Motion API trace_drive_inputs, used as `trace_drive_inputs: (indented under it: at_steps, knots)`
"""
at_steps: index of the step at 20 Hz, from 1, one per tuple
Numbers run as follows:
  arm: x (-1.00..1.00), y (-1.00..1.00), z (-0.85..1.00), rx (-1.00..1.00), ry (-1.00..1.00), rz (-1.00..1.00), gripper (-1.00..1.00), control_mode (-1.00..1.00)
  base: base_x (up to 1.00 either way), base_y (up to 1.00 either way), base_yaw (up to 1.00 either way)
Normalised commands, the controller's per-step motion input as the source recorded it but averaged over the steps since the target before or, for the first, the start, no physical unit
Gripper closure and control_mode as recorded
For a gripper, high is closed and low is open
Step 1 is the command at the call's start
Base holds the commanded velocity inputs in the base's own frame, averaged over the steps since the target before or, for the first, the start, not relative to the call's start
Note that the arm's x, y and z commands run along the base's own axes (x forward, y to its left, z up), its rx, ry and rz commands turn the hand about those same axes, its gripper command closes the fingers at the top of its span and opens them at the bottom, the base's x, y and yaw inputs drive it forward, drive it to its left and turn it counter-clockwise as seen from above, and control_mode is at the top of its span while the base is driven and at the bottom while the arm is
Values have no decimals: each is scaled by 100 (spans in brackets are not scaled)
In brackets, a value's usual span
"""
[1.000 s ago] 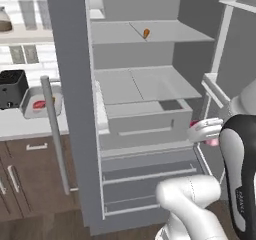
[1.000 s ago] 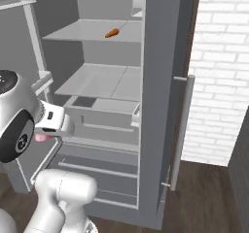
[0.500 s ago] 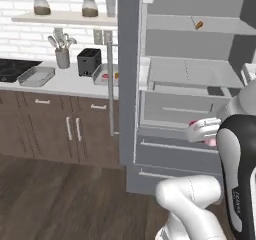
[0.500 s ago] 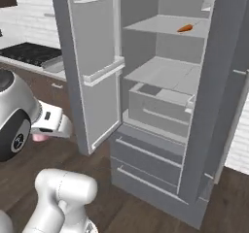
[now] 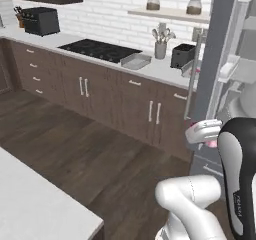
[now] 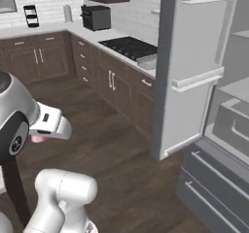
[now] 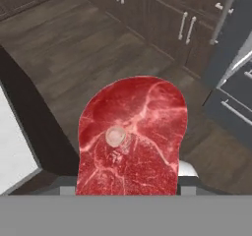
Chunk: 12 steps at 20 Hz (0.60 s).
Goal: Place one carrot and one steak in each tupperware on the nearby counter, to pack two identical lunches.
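A raw red steak (image 7: 133, 136) with a pale round spot hangs close before the hand camera and hides the fingertips. My gripper (image 5: 202, 133) is shut on it at the arm's end, with a pink edge of the steak (image 5: 212, 144) showing under the hand. From the right, the gripper (image 6: 48, 125) hangs over the dark wood floor. One grey tupperware (image 5: 136, 60) sits on the pale counter (image 5: 160, 70) beside the black stovetop (image 5: 100, 49). A second tray (image 5: 189, 69) with something red in it lies partly behind the fridge door. The carrot is out of view.
The grey fridge door (image 6: 187, 67) stands open, and drawers (image 6: 214, 188) show below it. A black toaster (image 5: 182, 55) and a utensil pot (image 5: 160, 48) stand on the counter. A white island top (image 5: 35, 199) fills the lower left. Open wood floor (image 6: 107, 140) lies between.
The whole picture has swung from the open fridge interior to the counter and stove, so the camera moved with the base. The steak stays in my gripper.
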Motion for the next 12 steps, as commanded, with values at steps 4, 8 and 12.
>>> trace_drive_inputs:
  at_steps: [4, 8, 12]
  knots:
    - [0, 0, 0, 0, 0, 0, 100, 100, 100, -3, 53]
    - [0, 0, 0, 0, 0, 0, 100, 100, 100, -25, 33]
    - [0, 0, 0, 0, 0, 0, 100, 100, 100, -37, 12]
